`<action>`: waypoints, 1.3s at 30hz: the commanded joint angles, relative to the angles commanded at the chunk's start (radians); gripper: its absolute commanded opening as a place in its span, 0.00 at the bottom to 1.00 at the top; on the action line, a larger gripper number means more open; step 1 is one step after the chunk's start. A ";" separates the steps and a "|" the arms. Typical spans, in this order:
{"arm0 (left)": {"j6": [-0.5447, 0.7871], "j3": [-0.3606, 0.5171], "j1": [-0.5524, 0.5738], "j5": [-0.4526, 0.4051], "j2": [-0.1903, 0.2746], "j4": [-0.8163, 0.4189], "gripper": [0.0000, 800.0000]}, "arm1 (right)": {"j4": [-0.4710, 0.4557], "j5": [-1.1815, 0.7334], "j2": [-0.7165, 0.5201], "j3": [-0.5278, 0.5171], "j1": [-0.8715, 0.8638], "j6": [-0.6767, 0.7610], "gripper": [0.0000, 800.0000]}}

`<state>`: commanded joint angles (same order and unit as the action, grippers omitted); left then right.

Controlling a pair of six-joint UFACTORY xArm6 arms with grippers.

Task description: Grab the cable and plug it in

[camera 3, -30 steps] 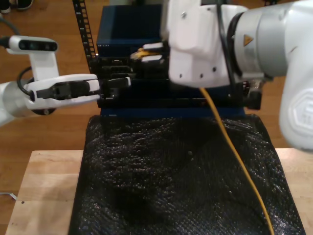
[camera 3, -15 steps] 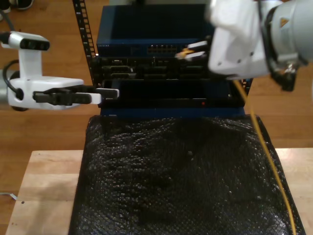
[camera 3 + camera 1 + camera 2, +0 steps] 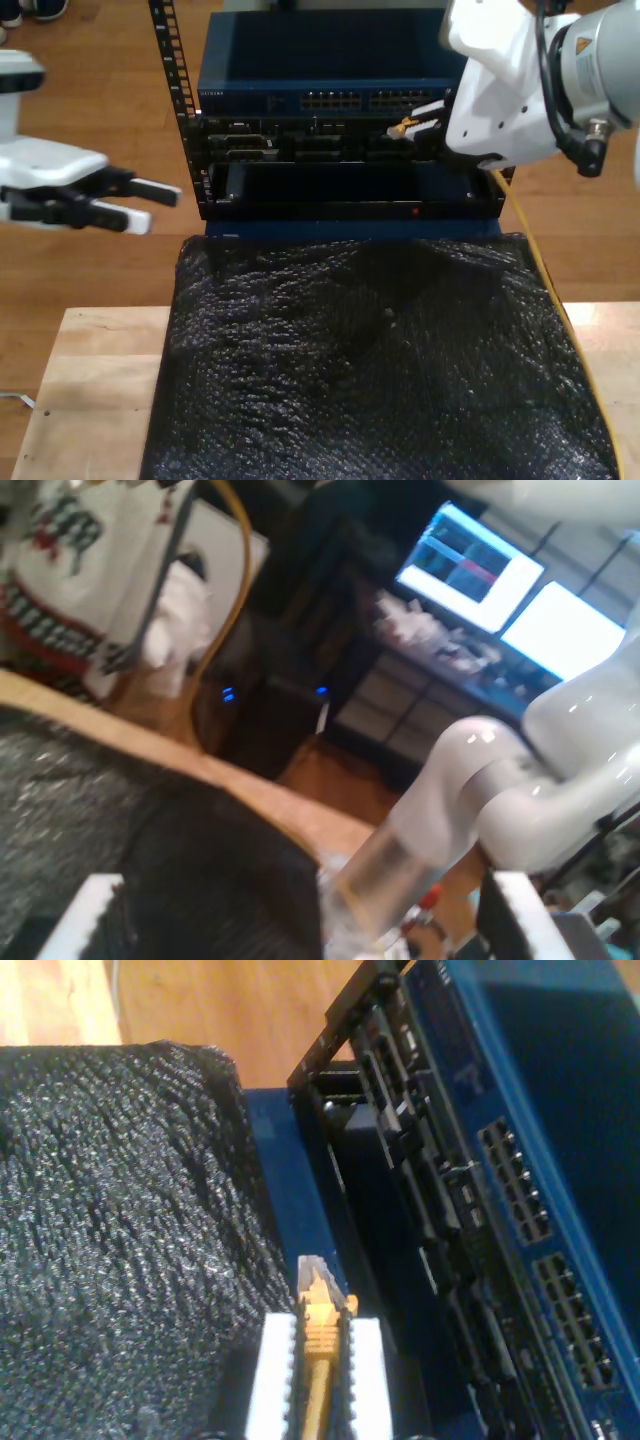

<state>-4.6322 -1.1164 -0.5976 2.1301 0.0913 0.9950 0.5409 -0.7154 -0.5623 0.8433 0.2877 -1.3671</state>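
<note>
- My second gripper (image 3: pixel 318 1360) has swung toward the exterior view's right, fingers (image 3: pixel 268 1380) clamped on the long thin yellow-orange network cable (image 3: pixel 530 260) just behind its clear plug (image 3: pixel 318 1282).
- The plug now points left across the front of the blue rack-mounted switch (image 3: pixel 330 100), apart from its ports; insertion remains.
- My first gripper (image 3: pixel 140 203) has withdrawn past the rack's edge, fingers apart, empty.

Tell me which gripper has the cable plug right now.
My second gripper, at the exterior view's right by the blue switch. Its white pads clamp the yellow cable just behind the plug. My first gripper stands open, holding nothing.
</note>
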 joint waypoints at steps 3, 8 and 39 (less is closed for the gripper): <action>0.031 -0.018 -0.037 -0.003 0.000 -0.055 1.00 | 0.000 -0.014 0.002 -0.003 -0.002 0.000 0.00; 0.078 -0.051 -0.078 -0.005 0.000 -0.135 1.00 | -0.006 -0.048 0.006 -0.006 -0.061 0.000 0.00; 0.861 0.029 -0.387 -0.204 0.126 -0.795 1.00 | -0.048 -0.147 0.008 -0.074 -0.169 0.000 0.00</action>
<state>-3.7714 -1.0873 -0.9843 1.9260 0.2171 0.2002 0.4933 -0.8627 -0.5547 0.7697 0.1189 -1.3671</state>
